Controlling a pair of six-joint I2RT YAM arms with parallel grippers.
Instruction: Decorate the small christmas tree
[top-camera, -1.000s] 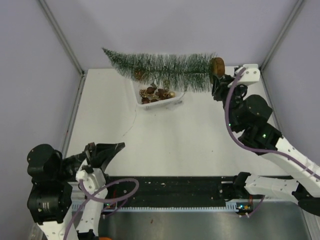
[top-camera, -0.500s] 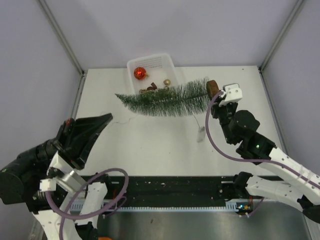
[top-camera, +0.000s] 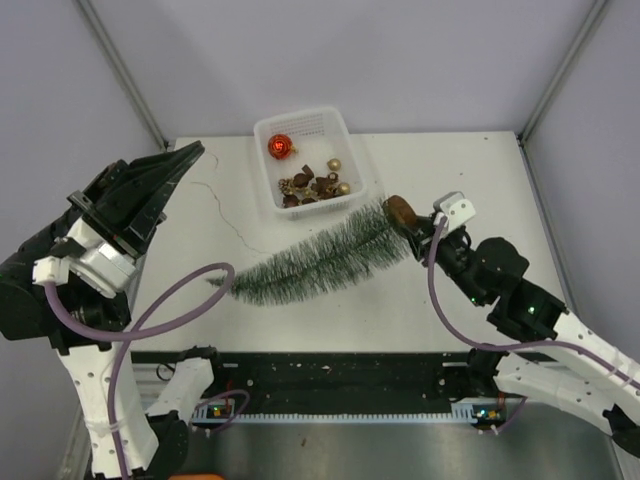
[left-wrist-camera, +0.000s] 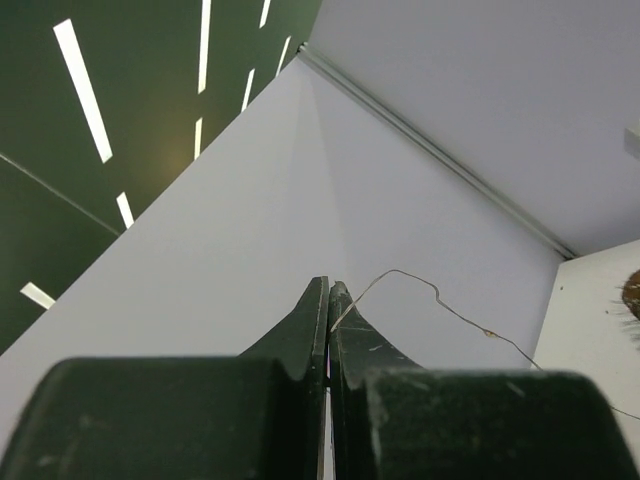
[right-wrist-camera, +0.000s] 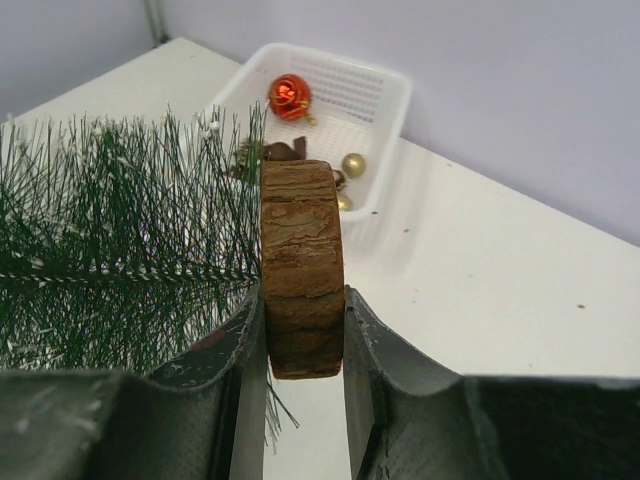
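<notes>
The tree (top-camera: 310, 265) lies slanted just in front of the basket (top-camera: 300, 118), its tip pointing left; I cannot tell whether the bristles touch the tabletop (top-camera: 450, 165). The right claw (right-wrist-camera: 303, 310), front-right of the basket, pinches the tree's wooden disc (right-wrist-camera: 302, 240) by its faces. The left claw (top-camera: 188, 155), pressed together, hangs left of the basket, a thin wire (top-camera: 225, 212) caught between its tips.

Tree (top-camera: 310, 262) is dark green with frosty white bristle tips, and its wood base (right-wrist-camera: 302, 265) is streaky brown. The far basket (top-camera: 300, 113) is white with a grid pattern. Inside there's a shiny red ball (top-camera: 281, 147), gold balls (top-camera: 334, 165) and brown bits (top-camera: 305, 187). Table (top-camera: 450, 170) white, wire (left-wrist-camera: 486, 333) pale, my cables (top-camera: 431, 275) purple.
</notes>
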